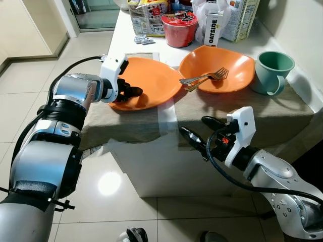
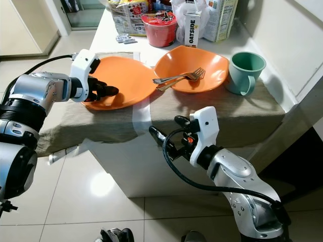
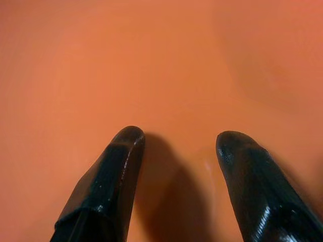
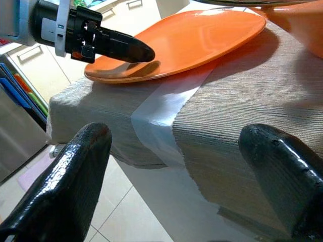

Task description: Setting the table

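Note:
A flat orange plate (image 1: pixel 151 75) lies on the beige cloth (image 1: pixel 252 108) at the table's near left. My left gripper (image 1: pixel 134 92) hovers low over the plate's near-left part, open, its fingertips (image 3: pixel 126 146) apart above the bare orange surface (image 3: pixel 151 60) with nothing between them. To the right an orange bowl (image 1: pixel 232 63) holds two forks (image 1: pixel 206 77). A green mug (image 1: pixel 272 68) stands right of the bowl. My right gripper (image 1: pixel 198 129) hangs open in front of the table's near edge, at about table-top height, empty.
Behind the dishes stand a red noodle cup (image 1: pixel 179 27), an Oatside carton (image 1: pixel 213 27) and other food packs. A wall runs along the table's right side. Pale floor tiles (image 1: pixel 30 80) spread to the left and front.

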{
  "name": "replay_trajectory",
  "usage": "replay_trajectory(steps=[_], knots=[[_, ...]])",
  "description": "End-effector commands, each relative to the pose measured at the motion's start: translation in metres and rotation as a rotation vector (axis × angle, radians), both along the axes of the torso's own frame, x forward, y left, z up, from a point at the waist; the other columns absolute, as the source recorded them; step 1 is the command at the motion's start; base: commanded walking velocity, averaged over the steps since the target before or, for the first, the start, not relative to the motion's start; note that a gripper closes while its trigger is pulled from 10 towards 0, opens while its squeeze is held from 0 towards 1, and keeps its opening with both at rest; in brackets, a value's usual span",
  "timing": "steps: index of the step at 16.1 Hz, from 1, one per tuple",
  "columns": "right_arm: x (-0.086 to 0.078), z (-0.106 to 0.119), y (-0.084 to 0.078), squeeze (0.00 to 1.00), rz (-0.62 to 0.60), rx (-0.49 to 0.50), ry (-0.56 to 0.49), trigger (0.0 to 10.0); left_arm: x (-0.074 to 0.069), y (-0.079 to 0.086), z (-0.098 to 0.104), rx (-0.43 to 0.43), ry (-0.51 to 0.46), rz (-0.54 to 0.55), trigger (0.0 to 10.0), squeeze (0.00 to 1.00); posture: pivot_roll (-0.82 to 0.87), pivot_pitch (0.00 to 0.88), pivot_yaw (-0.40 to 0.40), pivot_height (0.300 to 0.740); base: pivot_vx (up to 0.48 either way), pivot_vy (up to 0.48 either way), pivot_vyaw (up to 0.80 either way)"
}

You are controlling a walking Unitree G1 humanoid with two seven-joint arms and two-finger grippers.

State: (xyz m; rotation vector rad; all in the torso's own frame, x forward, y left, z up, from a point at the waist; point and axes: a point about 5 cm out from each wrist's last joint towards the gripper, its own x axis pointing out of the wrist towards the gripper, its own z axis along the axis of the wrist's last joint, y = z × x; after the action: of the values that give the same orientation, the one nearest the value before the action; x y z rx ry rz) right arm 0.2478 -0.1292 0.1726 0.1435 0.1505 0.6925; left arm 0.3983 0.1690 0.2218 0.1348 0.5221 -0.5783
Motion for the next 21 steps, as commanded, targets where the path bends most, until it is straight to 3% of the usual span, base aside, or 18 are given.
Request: replay_trajectory(steps=[1,4,6,8,10,12,13,16,21], knots=[[-0.003,0.001,0.004,0.00,0.010,0.000,0.000,10.0,-0.005,0.002,-0.010,0.018,0.054,-0.010,10.0,0.00,-0.21,0.111,0.099,0.740,0.000,0.000,0.00],[-0.003,0.000,0.004,0.00,0.009,-0.003,0.003,10.0,-0.007,0.001,-0.008,0.020,0.044,-0.018,10.0,0.00,-0.21,0.106,0.095,0.740,0.000,0.000,0.00],[-0.001,0.000,0.004,0.00,0.012,-0.008,0.000,10.0,-0.001,0.002,0.001,0.010,-0.032,0.017,10.0,0.00,-0.21,0.101,0.092,0.740,0.000,0.000,0.00],[-0.001,0.000,0.004,0.00,0.015,-0.010,-0.004,10.0,0.005,0.004,0.024,-0.054,-0.182,0.084,10.0,0.00,-0.22,0.092,0.089,0.740,0.000,0.000,0.00],[-0.002,0.000,0.004,0.00,0.016,-0.012,-0.004,10.0,0.006,0.011,0.040,-0.089,-0.235,0.116,10.0,0.00,-0.22,0.087,0.092,0.740,0.000,0.000,0.00],[-0.003,-0.001,0.005,0.00,0.016,-0.011,-0.004,10.0,0.005,0.028,0.044,-0.086,-0.252,0.173,10.0,0.00,-0.22,0.086,0.094,0.740,0.000,0.000,0.00],[-0.003,-0.001,0.005,0.00,0.015,-0.010,-0.004,10.0,0.004,0.036,0.041,-0.075,-0.246,0.198,10.0,1.00,-0.22,0.085,0.095,0.740,0.000,0.000,0.00],[-0.004,-0.003,0.005,0.00,0.013,-0.008,0.003,10.0,0.000,0.065,0.032,-0.044,-0.259,0.286,10.0,1.00,-0.21,0.082,0.093,0.740,0.000,0.000,0.00],[-0.003,-0.004,0.005,0.00,0.016,-0.009,0.003,10.0,-0.002,0.075,0.021,-0.041,-0.245,0.334,10.0,1.00,-0.22,0.083,0.092,0.740,0.000,0.000,0.00]])
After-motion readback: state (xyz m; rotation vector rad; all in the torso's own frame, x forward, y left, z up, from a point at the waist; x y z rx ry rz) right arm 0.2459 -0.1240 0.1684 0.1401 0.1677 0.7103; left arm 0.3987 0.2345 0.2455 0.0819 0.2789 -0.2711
